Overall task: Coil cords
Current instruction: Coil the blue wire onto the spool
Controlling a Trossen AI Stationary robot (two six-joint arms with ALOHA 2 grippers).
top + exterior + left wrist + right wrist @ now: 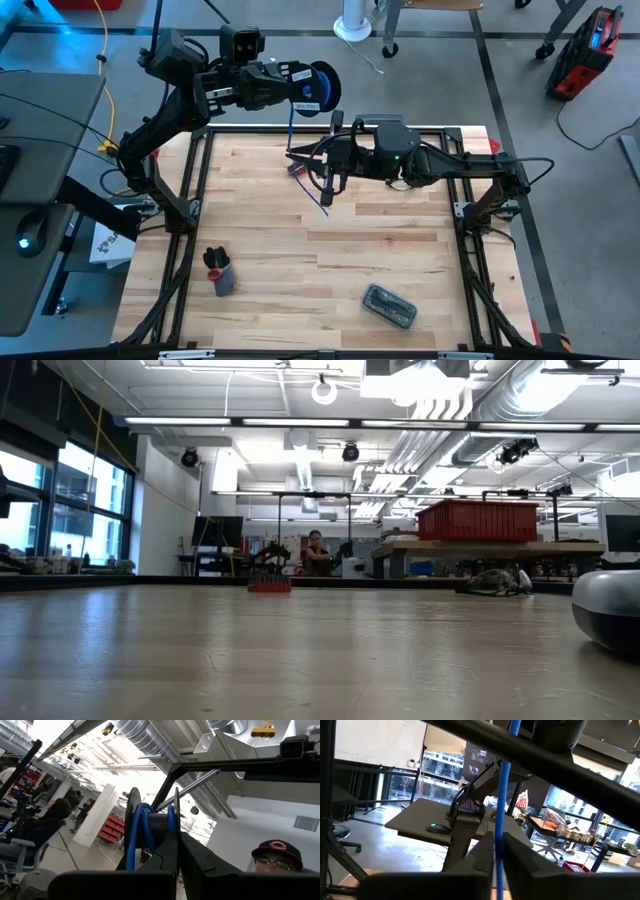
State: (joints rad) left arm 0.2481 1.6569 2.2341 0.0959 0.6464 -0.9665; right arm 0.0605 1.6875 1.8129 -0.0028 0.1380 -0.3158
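Note:
A round black reel [318, 87] with a blue-white patch hangs high over the table's far edge, with my left gripper [292, 88] shut on it. Blue cord [142, 827] is wound on the reel's hub between its two discs. From the reel the cord [291, 122] drops to my right gripper [297, 160], which reaches in level from the right and is shut on it. The cord's loose tail [322, 198] trails on below toward the wooden table [300, 260]. Neither gripper shows in the low view. My left gripper pinches the rim of one of the reel's discs [176, 815] between its two fingers [165, 857]. The reel is lifted clear of the table and stands on edge beyond the fingertips. My right gripper pinches the blue cord [503, 820] between its two fingers [482, 855], a short way below the reel. The fingers lie level, coming from the table's right and crossing the cord. The cord runs straight up from the fingers toward the reel.
A small black and red object [218, 270] lies near the table's front left, a grey case [390, 305] near the front right. Black frame rails [190, 200] border the table. A person in a cap [275, 857] and other people [45, 827] are beyond the table.

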